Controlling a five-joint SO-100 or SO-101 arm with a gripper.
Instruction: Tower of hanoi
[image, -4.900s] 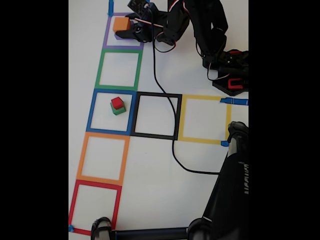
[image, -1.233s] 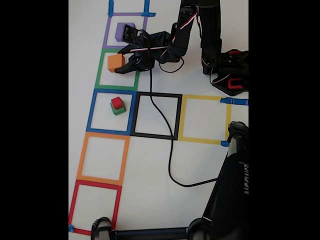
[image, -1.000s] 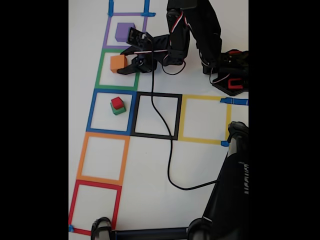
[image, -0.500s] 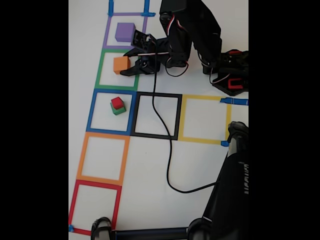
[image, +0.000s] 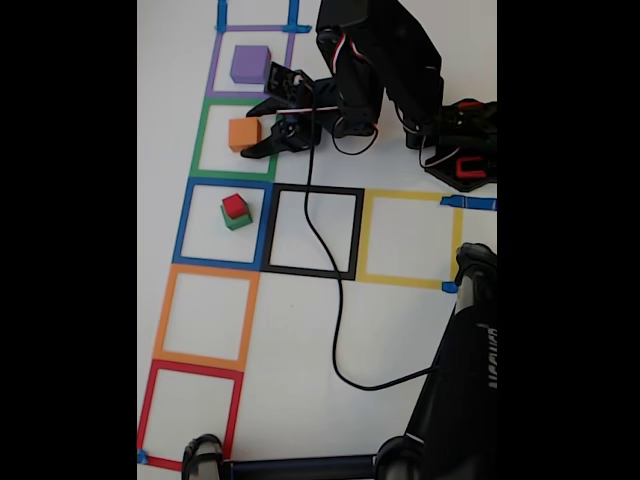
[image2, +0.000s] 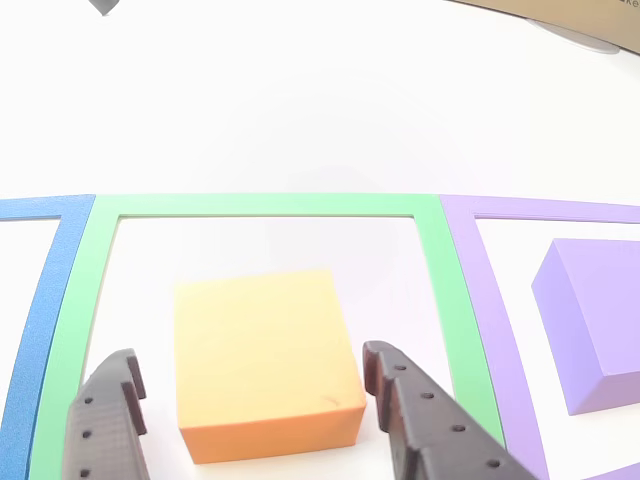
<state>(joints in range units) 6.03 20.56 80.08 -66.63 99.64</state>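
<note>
On the table (image: 400, 330), claw (image2: 250, 400) apparently straddles orange cube (image2: 265, 355), apart.

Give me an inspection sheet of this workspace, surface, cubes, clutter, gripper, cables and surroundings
Surface: white table with taped square outlines in purple, green, blue, orange, red, black and yellow.
Job's things: purple cube in the purple square; orange cube on the table in the green square; red cube on top of the green cube in the blue square.
Clutter: nothing seen.
Gripper: gripper open, fingers either side of the orange cube with a gap each side in the other view.
Cables: black cable trails from the arm across the black square.
Surroundings: black stand at lower right.
</note>
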